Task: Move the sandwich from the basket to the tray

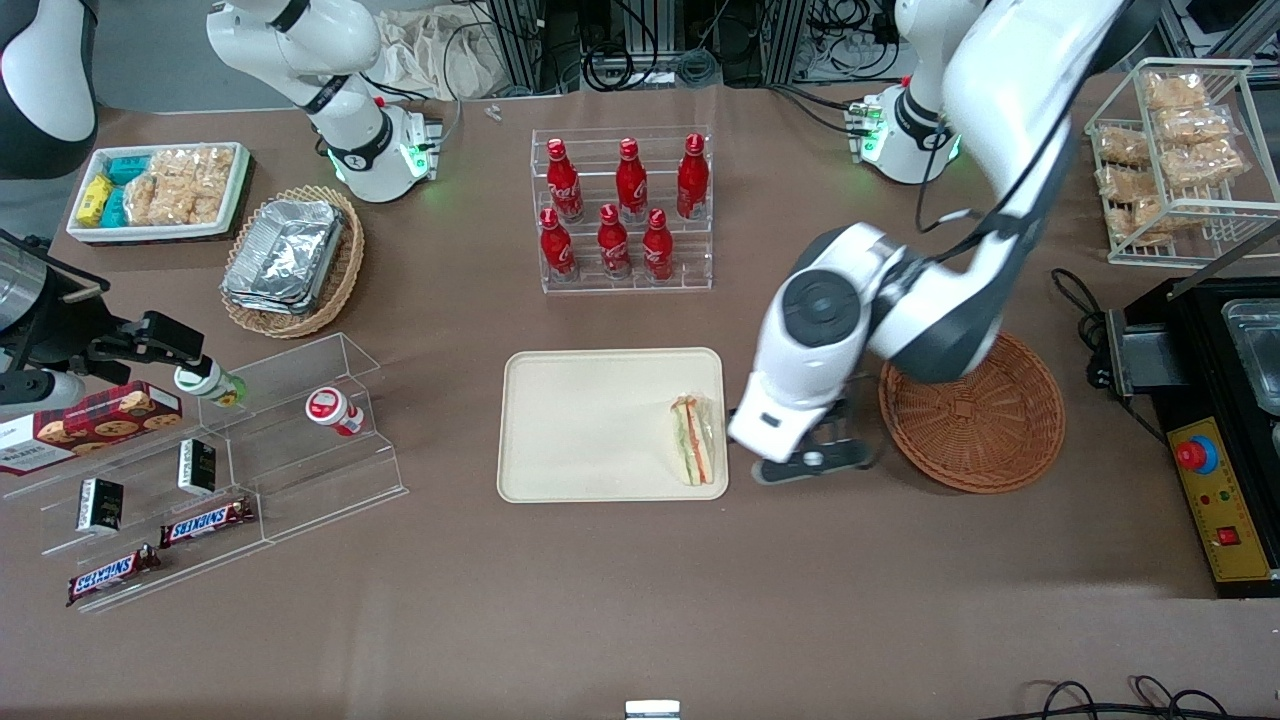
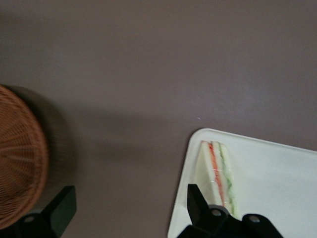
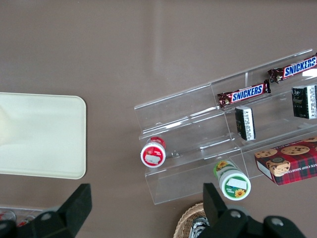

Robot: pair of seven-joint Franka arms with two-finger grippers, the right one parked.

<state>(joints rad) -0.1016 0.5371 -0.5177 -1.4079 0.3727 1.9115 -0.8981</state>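
The sandwich [image 1: 697,440] lies flat on the cream tray [image 1: 600,425], at the tray's edge toward the working arm's end of the table. It is a white wedge with green and orange-red layers. The reddish-brown wicker basket [image 1: 975,415] is empty. My left gripper [image 1: 808,462] hangs over the bare table between the tray and the basket, open and holding nothing. The left wrist view shows the gripper [image 2: 130,198] with its fingers wide apart. One finger is above the tray [image 2: 277,168] rim beside the sandwich [image 2: 218,168], the other is near the basket [image 2: 20,163].
A clear rack of red cola bottles [image 1: 622,210] stands farther from the camera than the tray. A wire rack of bagged snacks [image 1: 1175,150] and a black machine [image 1: 1215,420] are at the working arm's end. Acrylic shelves [image 1: 230,460], a tan basket with foil trays [image 1: 290,258] and a white snack tray [image 1: 160,190] are at the parked arm's end.
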